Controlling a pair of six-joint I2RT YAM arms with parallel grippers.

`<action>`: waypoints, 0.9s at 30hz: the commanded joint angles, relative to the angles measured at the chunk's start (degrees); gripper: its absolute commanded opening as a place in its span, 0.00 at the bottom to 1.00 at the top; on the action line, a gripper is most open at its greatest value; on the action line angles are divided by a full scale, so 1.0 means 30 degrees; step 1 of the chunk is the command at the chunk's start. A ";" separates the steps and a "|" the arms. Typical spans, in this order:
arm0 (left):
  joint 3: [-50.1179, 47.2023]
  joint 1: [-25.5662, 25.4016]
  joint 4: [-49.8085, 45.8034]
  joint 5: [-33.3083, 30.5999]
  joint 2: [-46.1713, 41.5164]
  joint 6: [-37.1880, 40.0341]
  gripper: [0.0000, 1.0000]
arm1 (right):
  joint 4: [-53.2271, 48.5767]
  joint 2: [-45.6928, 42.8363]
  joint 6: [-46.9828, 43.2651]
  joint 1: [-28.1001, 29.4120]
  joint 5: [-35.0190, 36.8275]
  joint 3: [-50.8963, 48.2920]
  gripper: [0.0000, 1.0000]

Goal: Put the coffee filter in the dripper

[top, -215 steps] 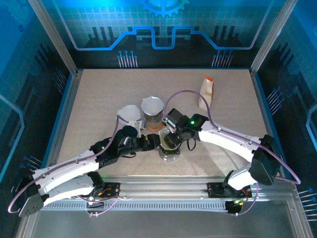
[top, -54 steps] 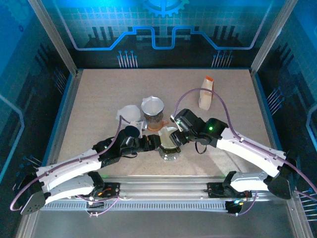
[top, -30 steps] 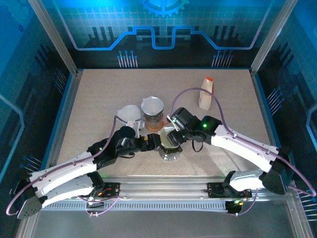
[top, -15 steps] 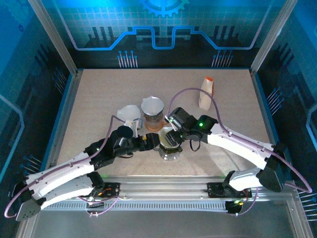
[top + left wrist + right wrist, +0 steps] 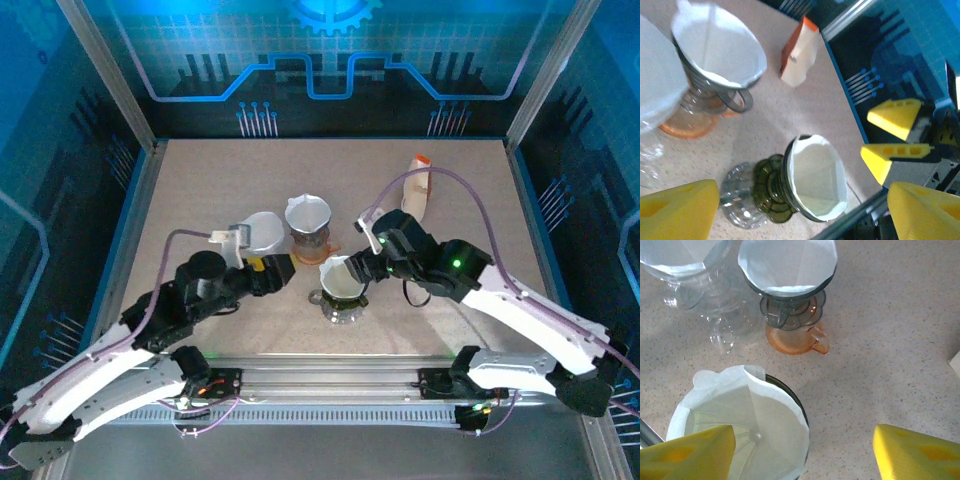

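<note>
The speckled tan surface (image 5: 200, 190) holds everything. The two white arms reach in from the near edge. The left arm (image 5: 120, 345) comes from the left and the right arm (image 5: 520, 310) from the right.

A white carton with an orange top (image 5: 418, 188) stands at the back right, well apart from the rest.

A glass jug with an orange bottom (image 5: 310, 246) stands in the middle. A grey dripper (image 5: 785, 292) sits on top of it with a white paper cone inside. Just to its left is a clear glass dripper (image 5: 262, 232), and it has white paper in it too.

The green glass dripper (image 5: 771, 192) stands upright near the front, in the middle of the surface. The coffee filter (image 5: 342, 278) sits inside it, open like a cup. Its top edge pokes up above the rim.

The left gripper (image 5: 283, 272) is just left of the green glass dripper. Its yellow fingers (image 5: 680, 210) are spread wide and hold nothing. The right gripper (image 5: 366, 265) is just right of the dripper, up over the coffee filter. Its fingers are spread wide too, and nothing is between them.
</note>
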 commanded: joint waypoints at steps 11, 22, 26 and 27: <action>0.1013 0.9321 -0.3429 0.1434 -0.0795 0.0663 0.69 | 0.0760 -0.1669 0.0144 -0.0113 0.0541 -0.1420 0.74; -0.4115 1.8721 0.5119 0.9367 0.3636 -0.3993 0.41 | 0.0976 -0.3537 0.0113 -0.0129 0.0416 -0.2397 0.74; -0.4903 1.8839 0.8335 0.9774 0.6680 -0.4654 0.30 | 0.1004 -0.3835 -0.0007 -0.0121 0.0332 -0.2400 0.74; -0.4954 1.8859 0.9060 0.9870 0.7484 -0.4757 0.26 | 0.0989 -0.3883 -0.0030 -0.0105 0.0329 -0.2404 0.74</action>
